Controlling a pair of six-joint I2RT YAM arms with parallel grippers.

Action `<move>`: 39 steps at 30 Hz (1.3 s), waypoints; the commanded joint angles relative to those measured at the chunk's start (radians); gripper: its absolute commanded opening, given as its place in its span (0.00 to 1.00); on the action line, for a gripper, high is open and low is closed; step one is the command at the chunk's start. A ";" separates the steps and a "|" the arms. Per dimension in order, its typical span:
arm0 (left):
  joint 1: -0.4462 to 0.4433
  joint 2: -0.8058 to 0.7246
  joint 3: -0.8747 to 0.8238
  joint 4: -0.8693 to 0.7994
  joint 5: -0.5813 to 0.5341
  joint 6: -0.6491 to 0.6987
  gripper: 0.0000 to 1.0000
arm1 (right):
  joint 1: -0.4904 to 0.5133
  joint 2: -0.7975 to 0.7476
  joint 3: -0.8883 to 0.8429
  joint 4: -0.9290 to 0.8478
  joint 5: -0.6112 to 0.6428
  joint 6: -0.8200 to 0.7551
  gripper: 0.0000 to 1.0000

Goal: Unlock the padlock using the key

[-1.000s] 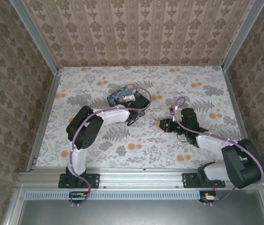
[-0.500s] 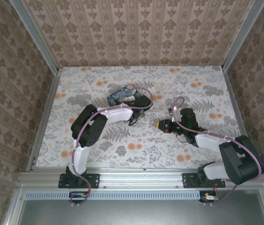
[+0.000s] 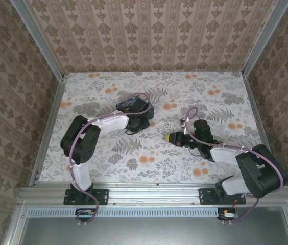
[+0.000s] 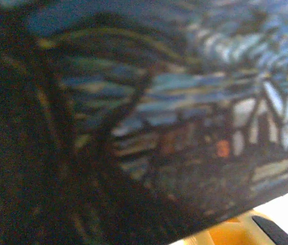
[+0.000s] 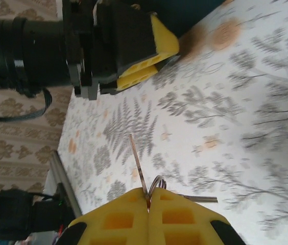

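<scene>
Right gripper: jaws pinched on my thin key. Left gripper: against painted tin; jaws, I cannot tell.

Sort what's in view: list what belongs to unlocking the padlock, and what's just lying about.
For the job:
- thin silvery metal key on a wire ring, pinched in the right gripper
- left gripper

Lying about:
- blue-and-yellow swirl-painted rectangular tin, against the left gripper
- floral-printed table cover
</scene>
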 commanded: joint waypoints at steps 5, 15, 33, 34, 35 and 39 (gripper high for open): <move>0.079 -0.198 -0.096 0.092 0.438 -0.120 0.13 | 0.098 0.075 0.004 0.186 0.135 0.097 0.00; 0.116 -0.275 -0.186 0.197 0.562 -0.293 0.11 | 0.166 0.187 0.042 0.405 0.169 0.173 0.00; 0.146 -0.308 -0.253 0.267 0.613 -0.358 0.11 | 0.187 0.164 0.107 0.304 0.204 0.102 0.00; 0.147 -0.313 -0.261 0.276 0.615 -0.365 0.10 | 0.187 0.164 0.108 0.303 0.207 0.098 0.00; 0.148 -0.316 -0.266 0.276 0.615 -0.365 0.10 | 0.187 0.165 0.108 0.314 0.207 0.100 0.00; 0.152 -0.330 -0.281 0.283 0.614 -0.370 0.10 | 0.187 0.180 0.133 0.277 0.211 0.103 0.00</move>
